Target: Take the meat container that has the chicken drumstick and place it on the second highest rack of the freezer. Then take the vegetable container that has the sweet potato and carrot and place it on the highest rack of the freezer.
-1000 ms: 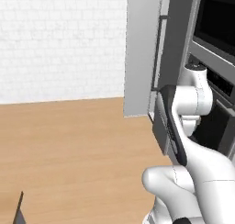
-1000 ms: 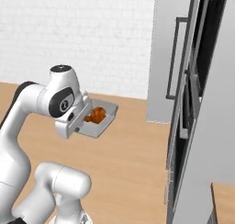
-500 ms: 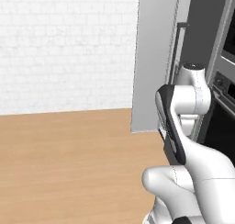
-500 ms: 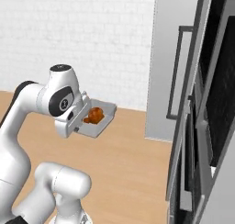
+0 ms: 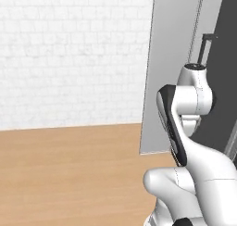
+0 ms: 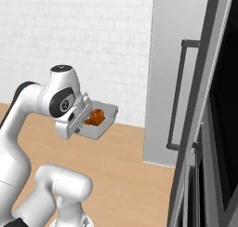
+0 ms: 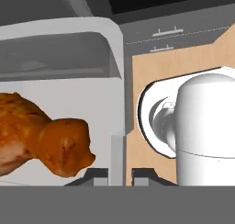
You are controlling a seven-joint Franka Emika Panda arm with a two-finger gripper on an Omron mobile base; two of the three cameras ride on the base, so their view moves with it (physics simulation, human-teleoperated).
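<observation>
My gripper (image 7: 118,175) is shut on the rim of the meat container (image 7: 69,48), a pale grey tray. The glossy orange-brown chicken drumstick (image 7: 43,138) lies inside it. From the right base view the gripper (image 6: 82,125) holds the container (image 6: 103,124) level at chest height, drumstick (image 6: 96,116) on top. The freezer (image 6: 169,58) is the tall grey cabinet to the right of the tray, with a long dark bar handle (image 6: 174,96). It also stands behind the arm in the left base view (image 5: 169,58). Its racks are hidden, and the vegetable container is out of view.
A dark appliance column (image 6: 218,128) stands close at the right edge. A white brick wall (image 5: 69,58) closes the back, with bare wooden floor (image 5: 69,169) in front of it. The arm's upper links (image 5: 185,109) stand before the grey cabinet.
Both base views have shifted, so the base has moved: the grey cabinet and wall now look larger and nearer. The tray with the drumstick stays in the same grip.
</observation>
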